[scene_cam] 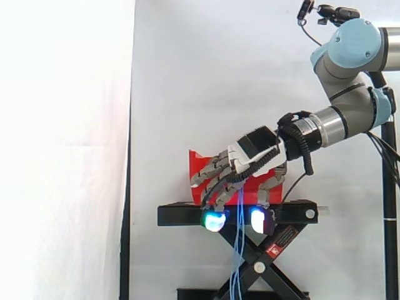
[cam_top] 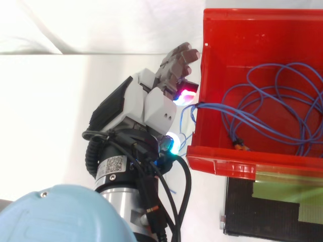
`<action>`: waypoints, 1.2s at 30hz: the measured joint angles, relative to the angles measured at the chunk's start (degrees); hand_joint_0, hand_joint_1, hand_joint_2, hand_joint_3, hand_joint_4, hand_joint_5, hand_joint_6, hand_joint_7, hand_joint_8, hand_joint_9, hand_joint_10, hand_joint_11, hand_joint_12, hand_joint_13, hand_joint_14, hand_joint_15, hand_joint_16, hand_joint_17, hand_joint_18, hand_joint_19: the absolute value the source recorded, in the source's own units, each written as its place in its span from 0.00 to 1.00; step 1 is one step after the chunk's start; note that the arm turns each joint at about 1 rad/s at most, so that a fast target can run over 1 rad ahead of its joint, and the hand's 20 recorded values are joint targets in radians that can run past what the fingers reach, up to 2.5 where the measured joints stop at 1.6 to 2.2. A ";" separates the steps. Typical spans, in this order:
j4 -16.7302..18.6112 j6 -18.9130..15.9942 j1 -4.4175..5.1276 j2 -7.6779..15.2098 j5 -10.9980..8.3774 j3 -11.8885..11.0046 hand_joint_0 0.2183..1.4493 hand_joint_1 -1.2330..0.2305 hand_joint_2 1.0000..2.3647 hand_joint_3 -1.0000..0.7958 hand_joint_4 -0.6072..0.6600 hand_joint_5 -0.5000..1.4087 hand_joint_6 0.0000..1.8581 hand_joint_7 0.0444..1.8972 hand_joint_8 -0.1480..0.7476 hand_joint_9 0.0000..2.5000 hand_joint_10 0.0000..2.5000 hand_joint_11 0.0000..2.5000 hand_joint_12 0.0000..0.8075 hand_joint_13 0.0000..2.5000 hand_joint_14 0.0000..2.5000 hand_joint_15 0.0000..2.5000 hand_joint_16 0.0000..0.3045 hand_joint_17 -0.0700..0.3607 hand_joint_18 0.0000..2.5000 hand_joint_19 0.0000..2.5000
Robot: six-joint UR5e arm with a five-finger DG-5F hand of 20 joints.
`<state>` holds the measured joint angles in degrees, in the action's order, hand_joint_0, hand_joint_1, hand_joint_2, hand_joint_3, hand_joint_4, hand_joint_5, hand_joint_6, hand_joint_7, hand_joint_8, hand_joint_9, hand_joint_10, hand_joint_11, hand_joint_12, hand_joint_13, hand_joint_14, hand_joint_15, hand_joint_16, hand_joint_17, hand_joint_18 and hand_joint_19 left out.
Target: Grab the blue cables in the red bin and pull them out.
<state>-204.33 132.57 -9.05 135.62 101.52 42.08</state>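
Note:
The red bin [cam_top: 222,162] stands on a black stand [scene_cam: 181,215]. Blue cables [cam_top: 282,108] lie coiled inside it, and several strands run over its left wall to my hand [cam_top: 151,103]. The hand is just outside that wall, with its fingers open round the strands. In the side view the hand [scene_cam: 250,150] hovers in front of the bin [scene_cam: 199,164], glowing fingertips [scene_cam: 214,220] pointing down at the stand's edge. Loose blue cable [scene_cam: 237,262] hangs from the bin's wall past the stand's scissor legs.
An orange connector [cam_top: 241,146] on a cable end lies by the bin's near wall. A white curtain hangs behind the work. The arm reaches in from the right in the side view, above the stand.

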 measured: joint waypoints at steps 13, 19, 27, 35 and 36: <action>0.30 2.65 -0.01 -0.02 -0.01 -0.17 0.48 0.25 0.00 0.00 0.69 0.63 0.01 0.27 0.45 0.21 0.00 0.14 0.41 0.10 0.00 0.12 0.15 0.40 0.09 0.23; 0.33 3.03 -0.01 -0.04 -0.01 -0.24 0.48 0.25 0.00 0.00 0.70 0.64 0.01 0.28 0.45 0.22 0.00 0.15 0.41 0.10 0.00 0.12 0.15 0.40 0.09 0.23; 0.33 4.19 -0.07 -0.08 -0.01 -0.48 0.48 0.25 0.00 0.00 0.69 0.67 0.00 0.32 0.45 0.22 0.01 0.15 0.41 0.10 0.00 0.12 0.15 0.39 0.09 0.23; 0.27 4.95 -0.09 -0.09 -0.02 -1.09 0.49 0.25 0.00 0.00 0.69 0.68 0.00 0.33 0.45 0.22 0.01 0.15 0.41 0.10 0.00 0.12 0.15 0.39 0.09 0.23; 0.26 4.97 -0.09 -0.09 -0.02 -1.06 0.49 0.25 0.00 0.00 0.69 0.69 0.00 0.33 0.45 0.22 0.00 0.15 0.41 0.10 0.01 0.12 0.15 0.39 0.09 0.23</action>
<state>-204.06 137.55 -9.14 135.53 101.50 41.01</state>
